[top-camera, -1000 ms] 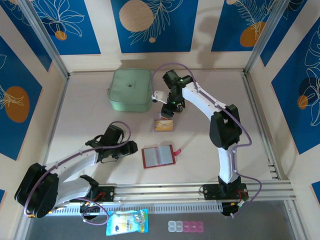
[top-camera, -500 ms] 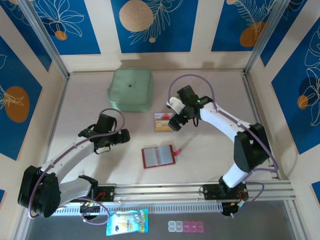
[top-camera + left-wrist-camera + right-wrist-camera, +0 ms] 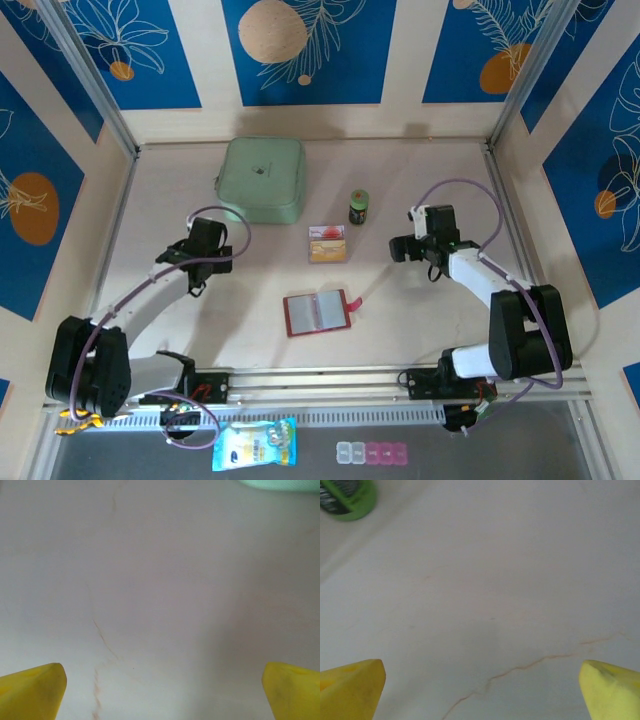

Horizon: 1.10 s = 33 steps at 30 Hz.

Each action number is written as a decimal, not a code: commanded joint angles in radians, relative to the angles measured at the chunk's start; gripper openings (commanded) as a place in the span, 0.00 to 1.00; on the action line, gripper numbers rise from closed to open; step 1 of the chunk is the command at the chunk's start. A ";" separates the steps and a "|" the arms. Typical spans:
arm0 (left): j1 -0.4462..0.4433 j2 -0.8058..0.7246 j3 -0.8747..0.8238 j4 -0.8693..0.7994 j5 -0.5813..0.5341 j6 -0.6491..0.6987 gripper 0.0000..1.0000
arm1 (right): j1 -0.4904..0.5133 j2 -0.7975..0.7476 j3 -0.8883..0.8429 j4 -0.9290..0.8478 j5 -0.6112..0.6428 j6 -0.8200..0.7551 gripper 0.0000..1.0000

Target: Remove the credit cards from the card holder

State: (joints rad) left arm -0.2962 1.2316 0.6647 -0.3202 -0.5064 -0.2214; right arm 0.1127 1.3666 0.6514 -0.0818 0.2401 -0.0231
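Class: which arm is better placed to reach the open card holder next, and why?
Right, probably. The right tool is open and sits nearer the card holder than the left tool, also open, which is off by the mint case.

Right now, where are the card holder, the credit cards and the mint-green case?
card holder (image 3: 318, 313), top external view, on its open pale inner pockets.
credit cards (image 3: 327, 243), top external view, on the middle of their upper face.
mint-green case (image 3: 262, 179), top external view, on the centre of its lid.
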 commanded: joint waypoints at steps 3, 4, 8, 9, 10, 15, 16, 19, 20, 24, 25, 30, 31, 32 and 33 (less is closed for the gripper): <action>0.033 0.000 -0.139 0.392 -0.117 0.200 0.99 | -0.055 -0.016 -0.101 0.350 0.023 0.083 0.99; 0.041 0.002 -0.156 0.441 -0.107 0.211 0.99 | -0.057 -0.012 -0.112 0.385 0.030 0.091 0.99; 0.099 0.027 -0.237 0.677 -0.002 0.222 0.99 | -0.049 0.005 -0.154 0.537 -0.003 0.089 0.99; 0.116 0.039 -0.247 0.721 0.033 0.219 0.99 | -0.047 0.009 -0.165 0.576 -0.005 0.086 0.99; 0.128 0.045 -0.244 0.729 0.051 0.211 0.99 | -0.046 0.015 -0.168 0.599 -0.005 0.087 0.99; 0.168 0.099 -0.263 0.899 0.132 0.218 0.99 | -0.047 0.067 -0.184 0.725 -0.021 0.090 0.99; 0.175 0.110 -0.260 0.917 0.145 0.221 0.99 | -0.050 0.089 -0.190 0.757 -0.022 0.094 0.99; 0.195 0.140 -0.271 1.003 0.192 0.239 0.99 | -0.066 0.118 -0.183 0.770 -0.037 0.110 0.99; 0.203 0.148 -0.280 1.043 0.212 0.243 0.99 | -0.077 0.125 -0.186 0.781 -0.044 0.121 0.99; 0.223 0.200 -0.283 1.128 0.332 0.227 0.99 | -0.112 0.145 -0.227 0.861 -0.126 0.135 0.99; 0.223 0.218 -0.285 1.154 0.350 0.233 0.99 | -0.110 0.156 -0.236 0.888 -0.129 0.130 0.99; 0.223 0.316 -0.284 1.226 0.398 0.248 0.99 | -0.108 0.157 -0.233 0.883 -0.127 0.127 0.99; 0.223 0.337 -0.289 1.261 0.416 0.261 0.99 | -0.109 0.157 -0.233 0.884 -0.127 0.128 0.99; 0.224 0.330 -0.295 1.267 0.428 0.263 0.99 | -0.108 0.157 -0.233 0.883 -0.127 0.128 0.99; 0.224 0.326 -0.289 1.240 0.423 0.258 0.99 | -0.108 0.157 -0.233 0.884 -0.127 0.127 0.99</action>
State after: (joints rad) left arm -0.0834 1.5513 0.3885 0.8494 -0.1459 0.0181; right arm 0.0032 1.5173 0.4232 0.7521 0.1303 0.0963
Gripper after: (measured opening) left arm 0.994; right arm 0.991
